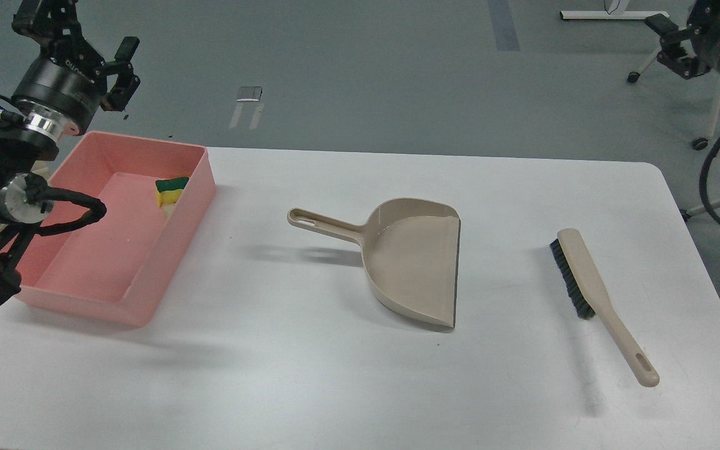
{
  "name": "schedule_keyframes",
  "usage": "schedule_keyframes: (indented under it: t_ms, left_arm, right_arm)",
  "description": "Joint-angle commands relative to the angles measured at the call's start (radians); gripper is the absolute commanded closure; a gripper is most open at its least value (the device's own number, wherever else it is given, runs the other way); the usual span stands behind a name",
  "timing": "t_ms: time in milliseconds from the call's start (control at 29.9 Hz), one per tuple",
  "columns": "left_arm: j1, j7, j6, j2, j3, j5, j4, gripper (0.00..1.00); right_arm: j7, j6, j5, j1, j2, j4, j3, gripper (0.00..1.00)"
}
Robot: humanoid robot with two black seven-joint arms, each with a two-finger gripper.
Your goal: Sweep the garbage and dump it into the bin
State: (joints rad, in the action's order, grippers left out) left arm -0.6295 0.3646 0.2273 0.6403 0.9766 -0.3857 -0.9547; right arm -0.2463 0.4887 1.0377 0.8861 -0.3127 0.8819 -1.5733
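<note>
Head view looked down on a white table (347, 387) whose near part showed only bare surface. Toward the right, a beige brush (597, 294) with black bristles lay flat, its handle pointing to the near right and its bristle edge facing left, with nothing gripping it. Near the middle sat the beige long-handled dustpan (413, 262), its open lip facing right toward the brush and its handle reaching left; its pan looked empty, and no scrap showed on the table between it and the brush. On the left, the pink bin (147, 300) rested on the table, and against its right inner wall, toward the far end, lay the yellow sponge piece (171, 189) with its dark green side up; just under it a pale sliver (168, 209) showed, probably the bread-like slice, though too little was visible to be sure. Farther back on the left, the left gripper (124, 69) hung above and beyond the bin's far left corner, its fingers set wide apart with nothing between them. At the far right, the right gripper (669, 47) was seen small and dark above the floor, well away from the table; whether its fingers were spread or closed could not be told. Judging by this, the sweeping and dumping appeared done: the garbage was in the bin, both tools were set down, and little or nothing seemed left.
</note>
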Motion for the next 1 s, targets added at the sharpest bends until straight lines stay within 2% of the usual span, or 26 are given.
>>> schedule_keyframes:
  t_ms: [0, 134, 201, 334, 468, 602, 702, 970]
  left_arm:
    - [-0.007, 0.005, 0.0, -0.025, 0.004, 0.007, 0.01, 0.02]
    - [-0.007, 0.002, 0.0, -0.05, 0.039, 0.038, 0.011, 0.02]
    - [-0.006, 0.0, 0.0, -0.06, 0.082, 0.076, 0.02, 0.02]
    - [-0.004, -0.001, 0.0, -0.071, 0.083, 0.088, 0.024, 0.02]
    - [-0.002, -0.001, 0.0, -0.105, 0.076, 0.085, 0.048, 0.02]
    - [0.001, -0.001, 0.003, -0.137, 0.074, 0.084, 0.051, 0.02]
    - [0.004, -0.001, 0.038, -0.146, 0.073, 0.084, 0.051, 0.02]
    - [0.014, -0.001, 0.046, -0.146, 0.073, 0.084, 0.051, 0.02]
  right_arm:
    - [0.061, -0.002, -0.232, 0.005, 0.078, -0.093, 0.006, 0.0]
    - [0.087, -0.027, -0.295, 0.005, 0.13, -0.169, 0.003, 0.0]
    - [0.134, -0.032, -0.3, -0.007, 0.141, -0.187, 0.001, 0.0]
    - [0.173, -0.036, -0.353, -0.048, 0.141, -0.193, -0.014, 0.0]
    - [0.174, -0.033, -0.494, -0.084, 0.135, -0.192, -0.025, 0.0]
    - [0.176, -0.027, -0.501, -0.095, 0.135, -0.192, -0.024, 0.0]
    - [0.18, -0.021, -0.508, -0.11, 0.138, -0.175, -0.025, 0.0]
    - [0.216, 0.0, -0.51, -0.122, 0.133, -0.172, -0.027, 0.0]
